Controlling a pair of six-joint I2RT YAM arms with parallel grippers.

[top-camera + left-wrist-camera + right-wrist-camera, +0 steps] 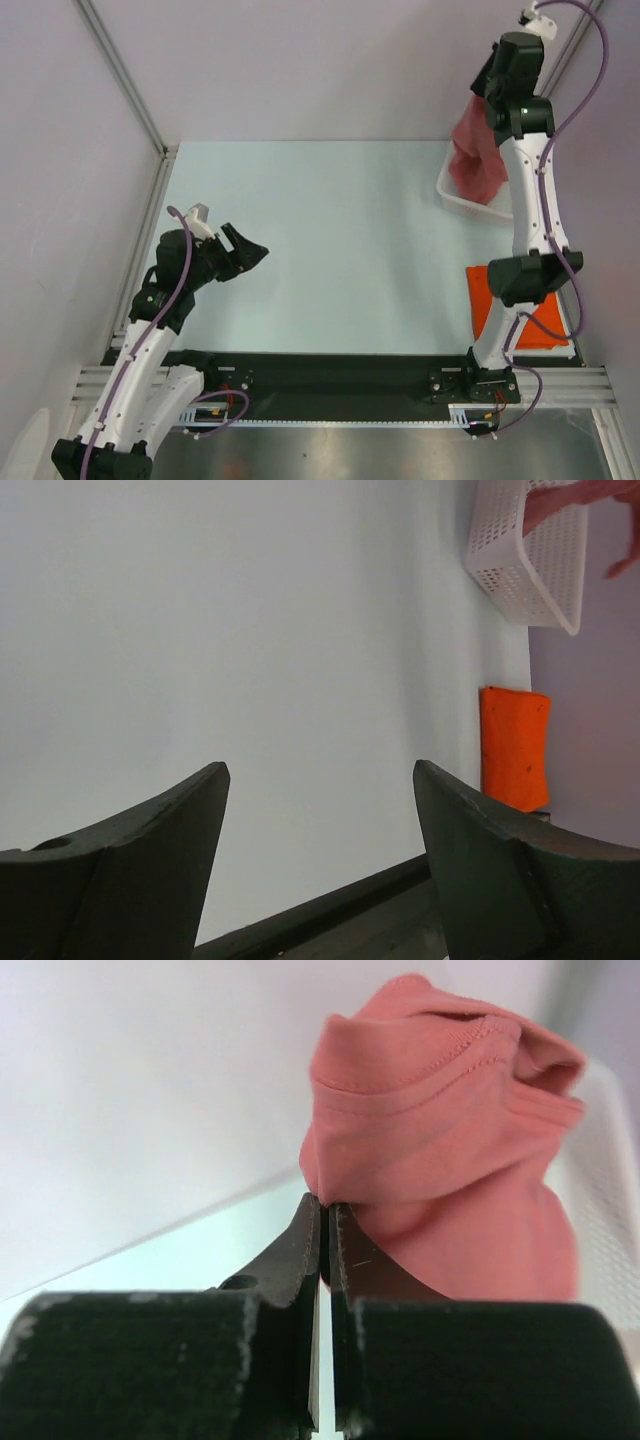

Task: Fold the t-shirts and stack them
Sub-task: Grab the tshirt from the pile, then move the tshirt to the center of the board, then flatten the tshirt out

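Note:
The dusty pink-red t-shirt (478, 155) hangs bunched from my right gripper (487, 92), raised above the white perforated basket (458, 198) at the far right. In the right wrist view the gripper (327, 1203) is shut on the shirt's cloth (440, 1150) at its fingertips. The orange t-shirt (485, 292) lies as a flat folded rectangle at the near right, partly hidden behind the right arm; it also shows in the left wrist view (515, 746). My left gripper (247, 250) is open and empty above the table's near left; its jaws stand wide apart in its wrist view (320, 772).
The basket (530, 570) stands against the right wall at the back. Grey walls close in the left, back and right. A black rail (330, 365) runs along the table's near edge. The pale table surface (330, 230) stretches between the arms.

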